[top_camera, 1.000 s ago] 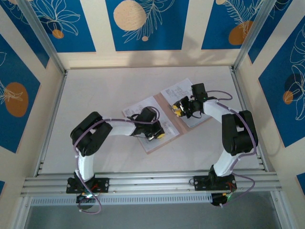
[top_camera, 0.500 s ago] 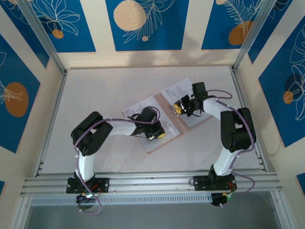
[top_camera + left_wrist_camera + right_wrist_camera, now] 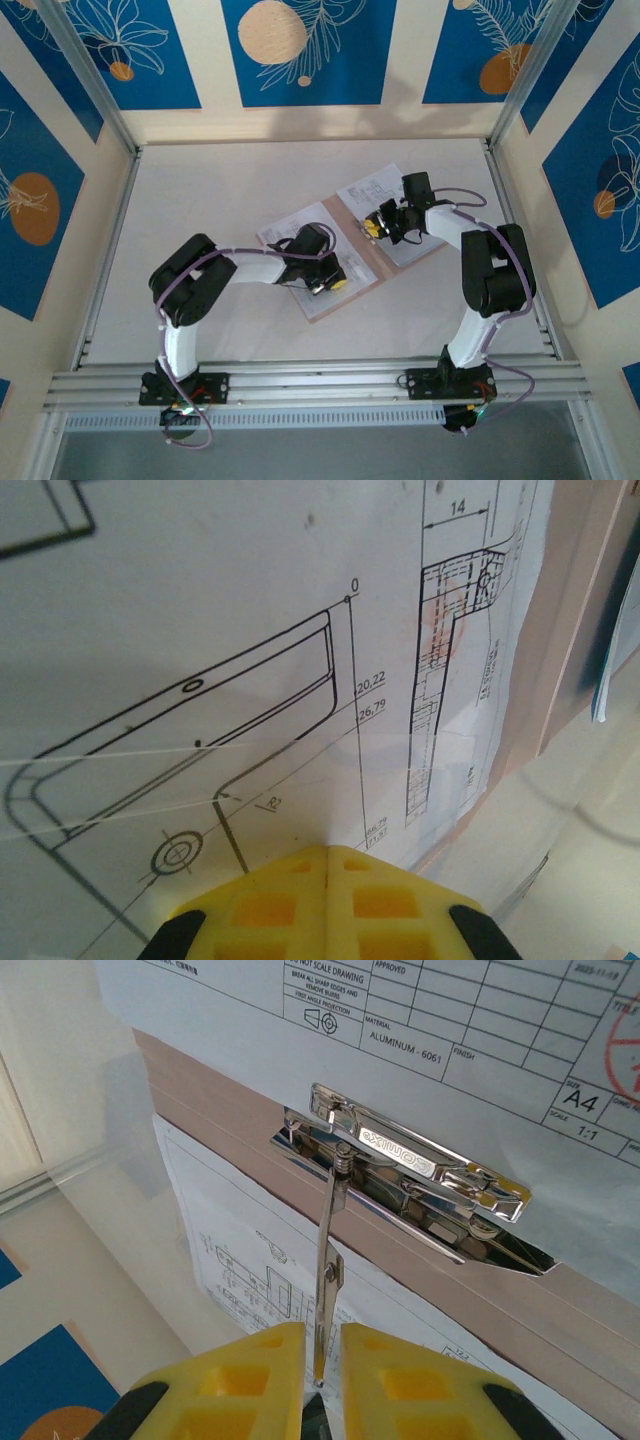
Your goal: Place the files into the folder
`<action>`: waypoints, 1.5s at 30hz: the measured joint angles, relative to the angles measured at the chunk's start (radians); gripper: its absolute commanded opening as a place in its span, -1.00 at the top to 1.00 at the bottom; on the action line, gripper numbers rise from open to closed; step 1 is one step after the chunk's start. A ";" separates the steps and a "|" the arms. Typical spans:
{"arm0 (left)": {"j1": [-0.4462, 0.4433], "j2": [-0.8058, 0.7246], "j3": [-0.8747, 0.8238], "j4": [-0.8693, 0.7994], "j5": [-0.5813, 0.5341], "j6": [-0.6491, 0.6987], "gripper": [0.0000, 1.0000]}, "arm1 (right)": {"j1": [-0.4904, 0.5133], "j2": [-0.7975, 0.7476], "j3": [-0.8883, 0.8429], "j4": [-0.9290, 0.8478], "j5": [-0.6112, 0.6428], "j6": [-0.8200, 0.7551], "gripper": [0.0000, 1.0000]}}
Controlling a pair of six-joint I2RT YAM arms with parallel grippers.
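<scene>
1. The folder [image 3: 355, 248] is flat pinkish-tan card. It lies open and angled mid-table, with thin white files [image 3: 285, 228] on both halves.
2. The sheets are matte paper printed with black line drawings. The right wrist cam reads a title block, "ALUMINUM - 6061" and "A4", on its sheet [image 3: 480, 1020].
3. A shiny chrome clip [image 3: 415, 1160] sits on the folder's card strip [image 3: 560, 1310], with a skinny metal lever [image 3: 328, 1230] sticking out toward the camera.
4. The right gripper [image 3: 322, 1360] has chunky yellow fingers with just a narrow slot between them. The lever runs into that slot, but honestly I can't tell if it's actually pinched.
5. The left gripper [image 3: 328, 900] has its tips pressed together with nothing between them, right at the drawing sheet [image 3: 250, 600]. The folder edge [image 3: 565, 610] peeks out past the paper's right side.
6. The overhead view shows plenty of bare pale table [image 3: 230, 190] to the left and far side. The folder's lower left corner sits nearer the rail.
</scene>
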 measured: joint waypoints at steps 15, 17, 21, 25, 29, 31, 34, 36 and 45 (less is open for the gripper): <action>0.000 0.000 0.000 0.000 0.000 0.000 1.00 | 0.006 0.006 0.013 0.002 0.000 0.000 0.69; 0.000 0.000 0.000 0.000 0.000 0.000 1.00 | 0.006 0.007 0.013 0.003 0.000 0.000 0.69; 0.000 0.000 0.000 0.000 0.000 0.000 1.00 | 0.006 0.007 0.013 0.003 0.000 0.000 0.69; 0.000 0.000 0.000 0.000 0.000 0.000 1.00 | 0.006 0.008 0.013 0.003 -0.001 0.000 0.68; 0.000 0.000 0.000 0.000 0.000 0.000 1.00 | 0.006 0.012 0.014 0.003 -0.004 0.000 0.68; 0.000 0.000 0.000 0.000 0.000 0.000 1.00 | 0.006 0.014 0.014 0.003 -0.004 0.000 0.68; 0.000 0.000 0.001 -0.001 0.000 0.000 1.00 | 0.006 0.014 0.015 0.003 -0.005 0.000 0.68; 0.000 0.000 0.001 -0.003 0.000 0.000 1.00 | 0.006 0.014 0.016 0.003 -0.005 0.000 0.68; 0.000 0.000 0.002 -0.005 0.000 0.001 1.00 | 0.013 0.014 0.017 0.001 -0.007 0.000 0.78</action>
